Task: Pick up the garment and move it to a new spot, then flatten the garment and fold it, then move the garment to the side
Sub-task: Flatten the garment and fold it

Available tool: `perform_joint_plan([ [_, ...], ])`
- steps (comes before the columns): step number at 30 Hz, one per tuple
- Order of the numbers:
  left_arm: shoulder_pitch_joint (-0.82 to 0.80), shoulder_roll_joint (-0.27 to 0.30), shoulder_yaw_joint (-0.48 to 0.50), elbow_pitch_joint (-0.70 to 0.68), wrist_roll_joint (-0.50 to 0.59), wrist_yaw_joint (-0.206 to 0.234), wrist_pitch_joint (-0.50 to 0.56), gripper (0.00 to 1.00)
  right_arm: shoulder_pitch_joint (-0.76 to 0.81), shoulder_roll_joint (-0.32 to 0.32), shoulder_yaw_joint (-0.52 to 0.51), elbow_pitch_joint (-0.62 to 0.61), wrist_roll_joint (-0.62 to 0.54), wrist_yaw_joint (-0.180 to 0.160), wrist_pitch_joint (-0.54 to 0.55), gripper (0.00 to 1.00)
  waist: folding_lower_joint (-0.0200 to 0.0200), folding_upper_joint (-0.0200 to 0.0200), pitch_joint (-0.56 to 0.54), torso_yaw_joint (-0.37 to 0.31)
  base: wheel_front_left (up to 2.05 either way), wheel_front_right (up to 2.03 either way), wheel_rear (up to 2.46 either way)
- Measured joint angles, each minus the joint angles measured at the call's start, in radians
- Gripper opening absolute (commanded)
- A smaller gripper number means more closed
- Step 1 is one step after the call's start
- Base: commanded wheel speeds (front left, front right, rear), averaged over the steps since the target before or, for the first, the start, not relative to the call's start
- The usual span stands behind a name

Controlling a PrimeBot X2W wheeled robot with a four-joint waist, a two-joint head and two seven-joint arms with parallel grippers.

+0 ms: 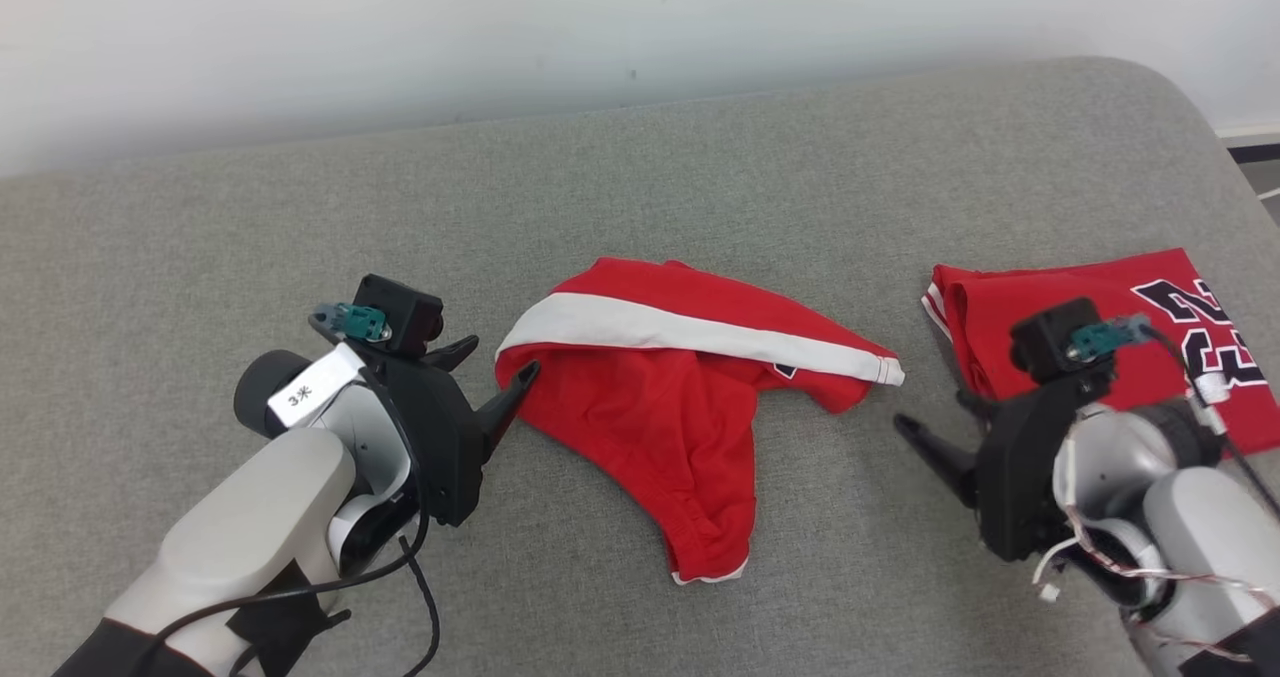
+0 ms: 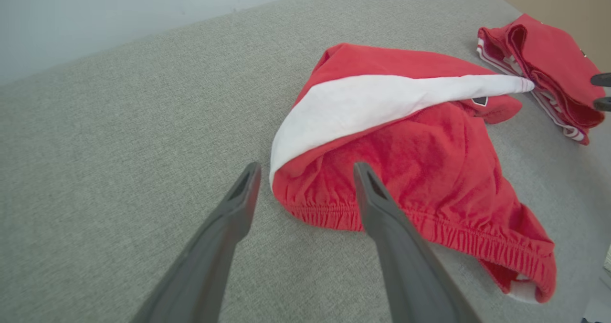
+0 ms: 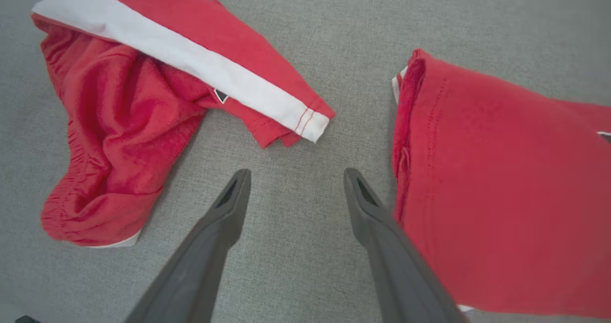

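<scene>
Looking down on the red shorts [image 1: 650, 427], heaped in a crumple just to the left of the folded jersey [image 1: 1050, 287], parted from it by a strip of grey cushion [image 1: 700, 177]; running long along the white stripe [image 1: 680, 332], one end aimed at the jersey, the other away from it. Poised at that far end, the side away from the jersey: left gripper [image 1: 500, 355], jaws spread wide, nothing between them, one tip right at the waistband corner; hard to call touching or just short. Hovering in the gap between shorts and jersey: right gripper [image 1: 932, 409], likewise spread and empty, near the stripe's hemmed tip. Judging by that, a two-ended lift, each arm nearest its own end; left the closer. Seen from the left wrist: gathered elastic [image 2: 334, 213], its corner showing between the two jaws. Seen from the right wrist: stitched hem [image 3: 310, 120] and a small dark tag [image 3: 220, 95], plus the jersey's folded edge close beside one jaw.
</scene>
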Motion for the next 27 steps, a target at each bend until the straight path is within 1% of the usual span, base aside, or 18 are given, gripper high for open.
perform_joint_plan([
  [4, 0.0, 0.002, -0.007, 0.004, -0.007, 0.0, -0.006, 1.0, 0.0, -0.027, -0.022, -0.044, -0.007, -0.012, 0.01, 1.0, -0.0001, 0.0, -0.006, -0.004, 0.0, 0.0, 0.0],
  [5, 0.0, 0.002, -0.009, 0.005, -0.007, 0.0, -0.006, 1.0, 0.0, -0.031, -0.026, -0.051, -0.007, -0.02, 0.011, 1.0, 0.0, 0.0, -0.006, -0.004, 0.0, 0.0, 0.0],
  [11, -0.002, 0.002, -0.012, 0.007, -0.008, 0.0, -0.01, 1.0, -0.005, -0.029, -0.042, -0.076, -0.007, -0.04, 0.026, 1.0, 0.0, 0.0, 0.009, -0.005, 0.0, 0.0, 0.0],
  [15, -0.032, -0.002, -0.014, 0.009, -0.008, 0.0, -0.01, 1.0, -0.04, -0.02, -0.056, -0.075, -0.007, -0.066, 0.025, 1.0, 0.0, 0.0, 0.031, -0.001, 0.0, 0.0, 0.0],
  [19, -0.057, -0.003, -0.014, 0.01, -0.006, 0.0, -0.01, 1.0, -0.063, 0.003, -0.053, -0.066, -0.007, -0.072, 0.025, 1.0, 0.0, 0.0, 0.06, 0.005, 0.0, 0.0, 0.0],
  [21, -0.067, -0.006, -0.016, 0.011, -0.006, 0.0, -0.01, 1.0, -0.063, 0.009, -0.05, -0.053, -0.007, -0.08, 0.025, 1.0, 0.0, 0.0001, 0.076, 0.009, 0.0, 0.0, 0.0],
  [27, -0.098, -0.013, -0.026, 0.014, -0.005, 0.0, -0.01, 1.0, -0.104, 0.018, -0.049, -0.007, -0.007, -0.081, 0.02, 1.0, 0.0001, 0.0001, 0.115, 0.023, 0.0, 0.0, 0.0],
])
